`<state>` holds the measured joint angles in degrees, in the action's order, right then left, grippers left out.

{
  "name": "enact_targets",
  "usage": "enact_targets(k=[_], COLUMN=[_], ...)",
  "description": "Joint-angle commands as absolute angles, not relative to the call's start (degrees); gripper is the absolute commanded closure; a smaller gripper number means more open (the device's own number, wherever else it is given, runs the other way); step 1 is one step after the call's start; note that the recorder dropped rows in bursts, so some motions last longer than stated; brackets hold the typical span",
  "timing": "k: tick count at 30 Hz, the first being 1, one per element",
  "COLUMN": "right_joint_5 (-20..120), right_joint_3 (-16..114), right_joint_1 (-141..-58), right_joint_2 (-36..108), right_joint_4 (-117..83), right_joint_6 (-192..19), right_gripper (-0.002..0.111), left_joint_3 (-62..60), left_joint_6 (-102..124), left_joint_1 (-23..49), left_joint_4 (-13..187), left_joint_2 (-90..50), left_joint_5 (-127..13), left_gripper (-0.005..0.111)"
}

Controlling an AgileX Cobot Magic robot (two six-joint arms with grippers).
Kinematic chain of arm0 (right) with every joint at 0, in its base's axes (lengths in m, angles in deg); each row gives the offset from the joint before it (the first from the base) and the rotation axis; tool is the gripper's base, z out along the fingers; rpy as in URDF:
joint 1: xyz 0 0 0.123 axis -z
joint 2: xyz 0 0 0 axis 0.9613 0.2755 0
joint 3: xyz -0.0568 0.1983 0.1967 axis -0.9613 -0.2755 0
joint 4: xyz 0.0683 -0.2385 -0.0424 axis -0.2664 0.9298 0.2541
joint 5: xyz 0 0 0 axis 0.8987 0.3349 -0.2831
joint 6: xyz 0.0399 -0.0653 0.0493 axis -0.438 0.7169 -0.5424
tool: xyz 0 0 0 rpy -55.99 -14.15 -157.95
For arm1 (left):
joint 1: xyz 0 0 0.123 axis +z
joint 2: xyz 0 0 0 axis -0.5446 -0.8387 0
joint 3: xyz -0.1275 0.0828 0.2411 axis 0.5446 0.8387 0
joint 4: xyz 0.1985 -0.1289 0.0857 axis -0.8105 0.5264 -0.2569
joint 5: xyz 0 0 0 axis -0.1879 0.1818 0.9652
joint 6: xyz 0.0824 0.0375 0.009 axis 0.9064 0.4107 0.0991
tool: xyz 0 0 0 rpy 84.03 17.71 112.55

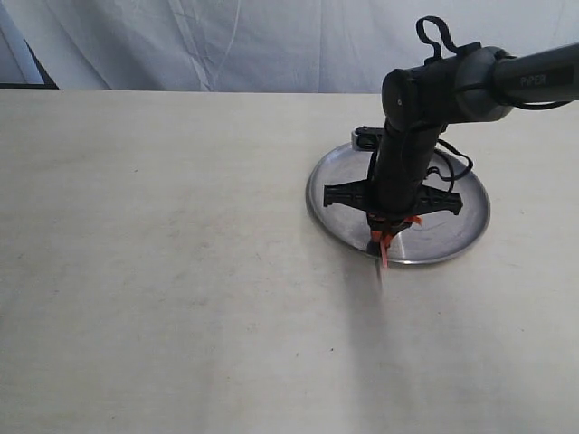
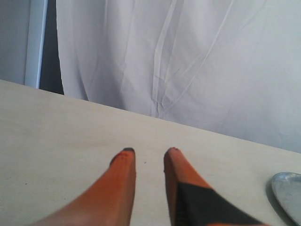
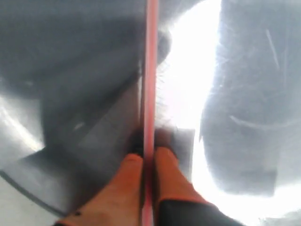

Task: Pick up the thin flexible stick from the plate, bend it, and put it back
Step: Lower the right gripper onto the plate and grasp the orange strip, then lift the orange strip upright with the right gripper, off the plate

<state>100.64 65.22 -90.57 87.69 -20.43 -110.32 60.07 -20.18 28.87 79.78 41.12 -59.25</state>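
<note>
the thin flexible stick (image 3: 151, 70) runs as a straight orange-red line through the right wrist view, passing between the two orange fingers (image 3: 171, 176) of the right gripper (image 3: 149, 157), which we see pressed together on it from both sides. in the exterior view only a short reddish length of the stick (image 1: 385, 253) shows, poking down below the right gripper (image 1: 387, 228) at the near rim of the plate (image 1: 455, 228); we cannot tell whether its end touches the metal. under the stick, the shiny plate (image 3: 84, 70) fills most of the right wrist view, dark with reflections on one side and washed out by a white glare (image 3: 193, 70) on the other. the black right arm (image 1: 507, 81) reaches in from the right of the exterior view and points steeply down over the plate. the plate sits on a pale table (image 1: 181, 271), with a white cloth (image 1: 226, 45) hanging behind. the left gripper (image 2: 149, 151) shows only in its own wrist view, above the bare table (image 2: 56, 122), its orange fingers (image 2: 123, 162) parted with nothing between them, and an edge of the plate (image 2: 288, 190) lies well off to one side.
</note>
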Motion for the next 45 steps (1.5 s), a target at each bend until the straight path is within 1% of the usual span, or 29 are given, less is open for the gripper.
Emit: enact_targets(k=[1, 6, 12, 15, 25, 33, 36, 37, 39, 41, 43, 45], right_joint_5=[99.0, 99.0, 99.3, 98.5, 88.8, 89.2, 88.2, 88.0, 88.0, 88.1, 88.4, 88.5], right_joint_3=[65.2, 65.2, 64.9, 62.4, 42.8, 29.4, 24.8, 23.3, 20.8, 18.4, 16.6, 15.5], right_joint_1=[-90.6, -90.6, -90.6, -90.6, -90.6, -90.6, -90.6, -90.6, -90.6, -90.6, -90.6, -90.6], right_joint_2=[88.2, 83.9, 75.6, 70.1, 50.5, 33.9, 26.6, 24.4, 20.5, 16.6, 13.8, 10.9], right_joint_4=[-21.4, -19.6, -14.1, -11.7, -13.4, -19.4, -22.8, -24.9, -29.9, -35.8, -41.9, -46.4], right_joint_6=[-107.1, -103.6, -103.3, -103.3, -101.9, -96.6, -94.0, -92.7, -89.3, -84.8, -81.6, -78.6], right_gripper=[0.109, 0.109, 0.109, 0.109, 0.109, 0.109, 0.109, 0.109, 0.109, 0.109, 0.109, 0.109], left_joint_3=[59.9, 59.9, 59.9, 59.9, 59.9, 59.9, 59.9, 59.9, 59.9, 59.7, 57.9, 55.7], left_joint_6=[-20.1, -20.1, -20.1, -20.1, -20.1, -20.1, -20.8, -23.8, -36.8, -47.7, -59.4, -74.8], left_joint_1=[28.9, 28.9, 28.9, 28.9, 28.7, 28.7, 28.7, 28.7, 28.7, 28.6, 28.1, 27.6], left_joint_4=[79.4, 79.4, 79.4, 79.4, 79.4, 79.4, 80.1, 81.9, 83.6, 78.0, 61.4, 38.0], left_joint_2=[41.5, 41.5, 41.5, 41.5, 42.2, 42.2, 42.2, 42.2, 42.2, 42.2, 41.9, 40.2], left_joint_5=[-59.6, -59.6, -59.6, -59.6, -59.6, -59.6, -64.5, -68.3, -75.1, -77.1, -78.3, -83.9], left_gripper=[0.083, 0.083, 0.083, 0.083, 0.083, 0.083, 0.083, 0.083, 0.083, 0.083, 0.083, 0.083])
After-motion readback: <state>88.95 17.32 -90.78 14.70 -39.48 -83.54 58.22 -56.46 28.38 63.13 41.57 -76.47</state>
